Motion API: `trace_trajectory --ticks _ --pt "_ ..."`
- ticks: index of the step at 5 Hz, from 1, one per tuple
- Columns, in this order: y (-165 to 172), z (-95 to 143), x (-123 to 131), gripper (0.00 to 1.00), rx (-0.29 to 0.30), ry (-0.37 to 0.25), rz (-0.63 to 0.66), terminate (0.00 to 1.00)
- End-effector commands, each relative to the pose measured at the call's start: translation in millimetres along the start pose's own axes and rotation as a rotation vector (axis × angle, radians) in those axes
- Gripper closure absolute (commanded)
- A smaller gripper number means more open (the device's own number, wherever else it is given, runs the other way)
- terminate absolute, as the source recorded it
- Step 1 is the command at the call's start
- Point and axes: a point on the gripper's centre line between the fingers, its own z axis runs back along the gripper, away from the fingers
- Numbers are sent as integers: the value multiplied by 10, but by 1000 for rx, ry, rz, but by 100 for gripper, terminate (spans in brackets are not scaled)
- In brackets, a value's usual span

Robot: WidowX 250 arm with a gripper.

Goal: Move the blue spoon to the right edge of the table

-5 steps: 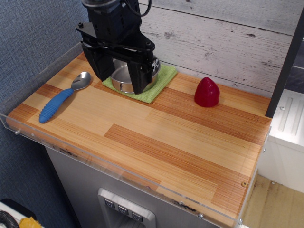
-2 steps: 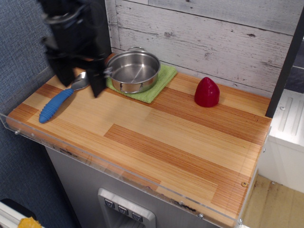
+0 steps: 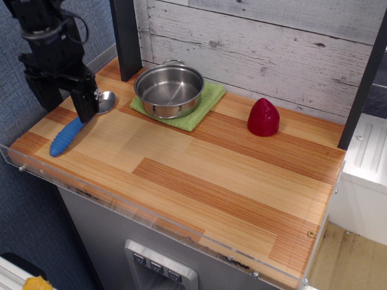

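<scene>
Whitewashed wooden boards back the table (image 3: 199,175), a striped wood top rimmed with clear acrylic, with blue-grey wall covering along its left edge. Near the left edge lies the blue spoon (image 3: 77,125), its ribbed handle pointing toward the front-left corner and its silver bowl toward the back edge. Above it hangs the black gripper (image 3: 66,103), its two fingers (image 3: 86,104) spread apart, the right one in front of the spoon's neck in view, the left one off to the left; whether they touch the spoon cannot be told. Toward the back edge a steel pot (image 3: 169,89) stands on a green cloth (image 3: 199,107). A red domed object (image 3: 263,117) sits near the back edge, toward the right, well apart from the spoon.
</scene>
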Motion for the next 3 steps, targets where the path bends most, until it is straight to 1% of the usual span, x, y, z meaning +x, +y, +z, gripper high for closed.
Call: trace_trajectory --ticks 1,2,3 --pt "90 -39 29 0 33 -13 -22 0" --pt "204 -133 5 0 47 -24 -38 0" --pt "312 -261 -9 0 61 -11 -46 0"
